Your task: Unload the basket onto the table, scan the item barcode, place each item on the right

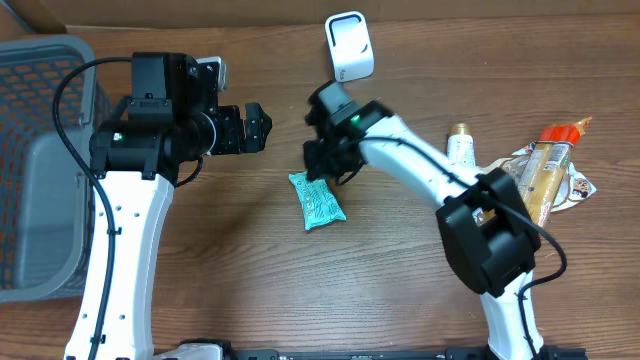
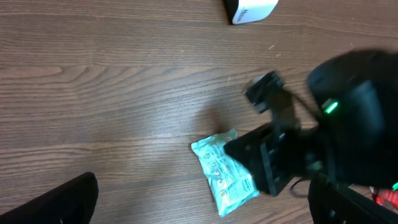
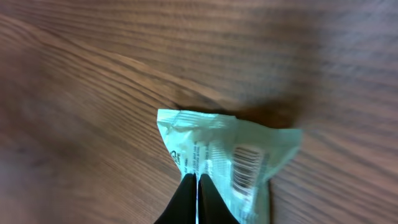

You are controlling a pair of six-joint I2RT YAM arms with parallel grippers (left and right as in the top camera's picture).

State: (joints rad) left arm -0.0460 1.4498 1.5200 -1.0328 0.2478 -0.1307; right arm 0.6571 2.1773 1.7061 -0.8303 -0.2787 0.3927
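Grab step here: right fingers (image 3: 186, 202) shut just above the teal packet (image 3: 230, 155), left fingers (image 2: 56, 205) wide open. Next up, lift its barcode (image 3: 247, 165) toward the far scanner (image 1: 349, 45).

My top camera hangs over the table (image 1: 250, 290) and looks straight down from high up. It takes in the left arm (image 1: 130, 220), the right arm (image 1: 412, 162), the basket (image 1: 40, 160) at the left, the scanner (image 1: 349, 45) at the far edge and the packet (image 1: 317, 202) in the middle. My left wrist camera sits lower and looks down at a slant. It shares the packet, the scanner and part of the right arm with the top view. My right wrist camera is very near the packet, with its own fingers (image 3: 183, 205) at the bottom edge. All three views see the packet.
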